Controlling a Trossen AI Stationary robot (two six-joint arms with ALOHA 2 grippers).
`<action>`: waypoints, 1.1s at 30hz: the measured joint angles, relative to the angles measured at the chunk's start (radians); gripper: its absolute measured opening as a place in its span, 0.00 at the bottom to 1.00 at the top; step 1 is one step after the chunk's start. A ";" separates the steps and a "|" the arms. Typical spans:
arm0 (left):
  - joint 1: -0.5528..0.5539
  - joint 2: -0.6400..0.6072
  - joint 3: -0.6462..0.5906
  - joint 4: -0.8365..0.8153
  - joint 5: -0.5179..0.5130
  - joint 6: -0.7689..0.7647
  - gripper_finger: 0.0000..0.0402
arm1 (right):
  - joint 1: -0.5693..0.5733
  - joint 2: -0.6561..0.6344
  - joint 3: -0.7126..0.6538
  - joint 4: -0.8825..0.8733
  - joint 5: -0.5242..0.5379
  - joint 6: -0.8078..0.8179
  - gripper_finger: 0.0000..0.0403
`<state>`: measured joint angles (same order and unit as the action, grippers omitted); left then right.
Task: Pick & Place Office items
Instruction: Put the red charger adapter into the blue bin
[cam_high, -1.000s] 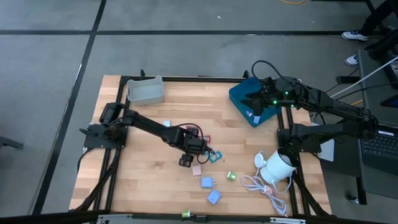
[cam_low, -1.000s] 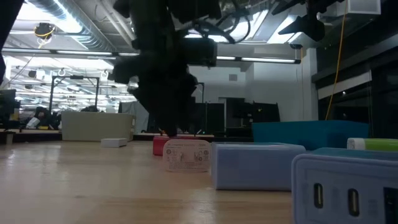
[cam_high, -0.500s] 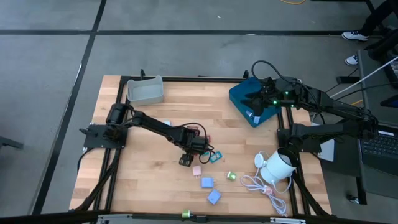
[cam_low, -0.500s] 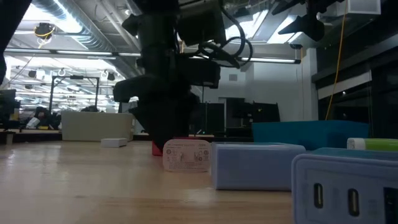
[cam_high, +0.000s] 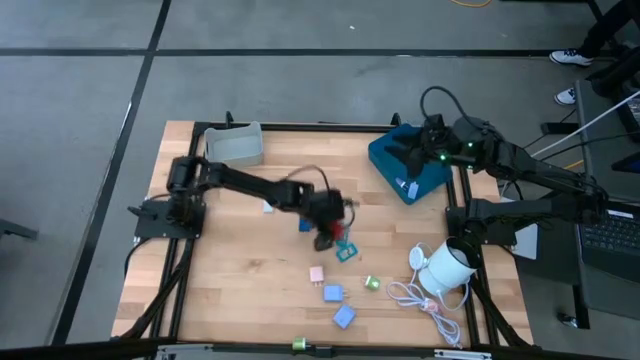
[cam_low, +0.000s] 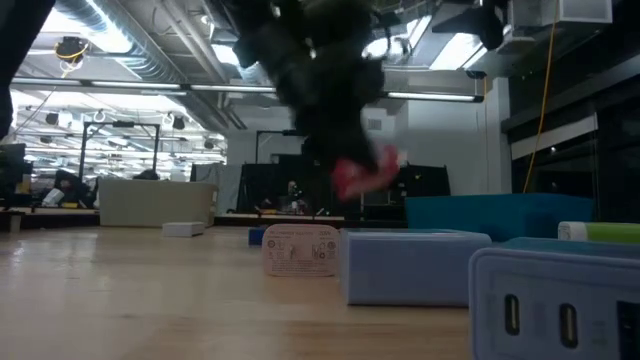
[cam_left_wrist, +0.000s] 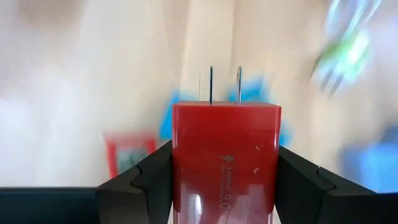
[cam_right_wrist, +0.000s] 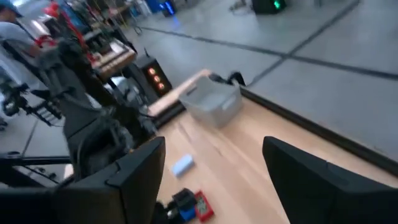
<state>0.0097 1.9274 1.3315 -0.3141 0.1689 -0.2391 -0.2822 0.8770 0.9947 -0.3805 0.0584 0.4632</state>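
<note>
Holding a red plug adapter above mid-table

Nearest the front table edge, high view: a light blue block, then a second light blue block, a green piece and a pink piece, all lying loose and apart on the wooden table. To their right, a white round object with its coiled white cable.

Mid-table: the left gripper, blurred, lifted off the boards, fingers clamped on either side of a red plug adapter whose two metal prongs point away from the wrist. Low view shows the same red piece hanging in the air under the dark arm. A teal piece lies on the table just beside the gripper; a dark blue piece sits at its other side.

Farther back: a small light blue piece near the left arm's forearm.

Rear edge: a grey tray at back left and a blue tray at back right. The right gripper hovers over the blue tray, fingers spread wide apart with nothing between them.
</note>
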 joint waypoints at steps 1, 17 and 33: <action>0.018 -0.019 0.000 0.029 0.015 -0.016 0.51 | -0.006 -0.002 0.000 0.010 -0.004 -0.001 0.69; 0.317 -0.107 -0.001 0.586 0.448 -0.272 0.51 | -0.025 -0.015 0.005 -0.027 -0.078 -0.113 0.69; 0.374 0.145 0.209 0.531 0.341 -0.181 0.51 | -0.031 -0.010 0.006 -0.009 -0.066 -0.110 0.69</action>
<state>0.3840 2.0729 1.5404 0.2166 0.5095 -0.4205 -0.3136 0.8665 1.0004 -0.3894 -0.0081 0.3536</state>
